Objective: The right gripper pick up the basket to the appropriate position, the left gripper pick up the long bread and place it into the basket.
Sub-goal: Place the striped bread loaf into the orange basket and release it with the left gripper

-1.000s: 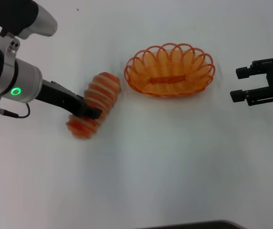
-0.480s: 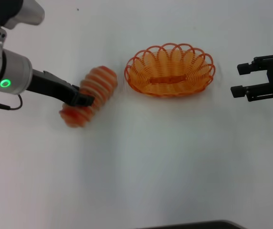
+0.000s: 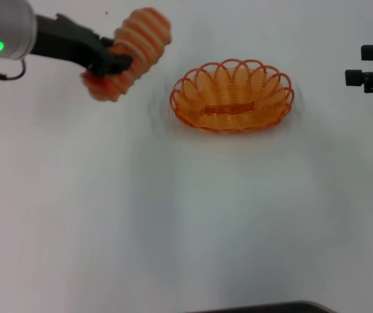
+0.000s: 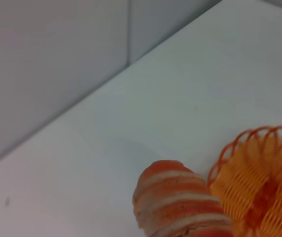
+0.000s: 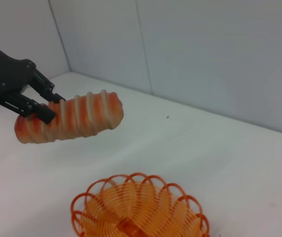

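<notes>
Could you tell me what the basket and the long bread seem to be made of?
The basket: probably orange moulded plastic, judging by its thin, evenly coloured ribs and looped rim. The long bread, held in the left gripper: likely a matte plastic or foam toy, with painted-looking cream stripes.

My black left gripper [image 3: 111,64] holds the long bread [image 3: 129,51], orange-red with cream cross stripes; the basket [image 3: 232,96] is orange plastic on the white table [image 3: 173,222]
</notes>
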{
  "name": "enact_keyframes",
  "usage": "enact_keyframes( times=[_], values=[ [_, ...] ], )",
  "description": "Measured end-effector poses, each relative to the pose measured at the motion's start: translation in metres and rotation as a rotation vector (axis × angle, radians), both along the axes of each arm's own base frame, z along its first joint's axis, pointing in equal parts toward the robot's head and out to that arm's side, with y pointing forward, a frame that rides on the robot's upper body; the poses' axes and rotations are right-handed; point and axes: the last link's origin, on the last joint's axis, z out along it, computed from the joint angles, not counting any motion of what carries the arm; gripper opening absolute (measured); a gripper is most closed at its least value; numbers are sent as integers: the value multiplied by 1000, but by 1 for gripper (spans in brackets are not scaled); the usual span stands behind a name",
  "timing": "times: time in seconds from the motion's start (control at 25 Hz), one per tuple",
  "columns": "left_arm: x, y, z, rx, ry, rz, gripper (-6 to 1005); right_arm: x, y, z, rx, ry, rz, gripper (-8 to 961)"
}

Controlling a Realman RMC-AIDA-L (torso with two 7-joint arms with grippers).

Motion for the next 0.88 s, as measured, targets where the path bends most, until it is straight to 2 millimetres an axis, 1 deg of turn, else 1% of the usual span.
enact_keyframes(
  times=[0.04,0.12,0.16,0.2,0.32,0.4,0.48,0.64,0.72,0.84,0.88],
  values=[
    [16,3,-6,-26,-5,-75,401,0,-1,1,4,7,0,764],
    [29,5,-16,-70,-10,-131,384,0,-2,3,12,18,-2,764],
    [36,6,-24,-105,-9,-164,376,1,-2,3,15,20,-5,764],
    [39,6,-29,-125,-5,-185,367,1,-2,4,17,22,-7,764],
    [50,5,-54,-226,4,-256,342,1,-3,4,16,26,-7,765],
    [54,5,-71,-271,13,-265,326,0,-4,3,3,27,-1,765],
    [54,9,-87,-295,31,-243,313,-2,-7,0,-29,25,16,765],
    [50,14,-99,-289,42,-216,293,-10,-12,-8,-133,15,61,765],
    [50,14,-100,-281,29,-217,284,-12,-12,-11,-159,8,69,765],
    [53,13,-95,-271,-11,-221,269,-12,-12,-15,-177,-3,70,765],
    [53,12,-93,-267,-25,-223,302,-12,-12,-16,-182,-9,70,765]
  ],
)
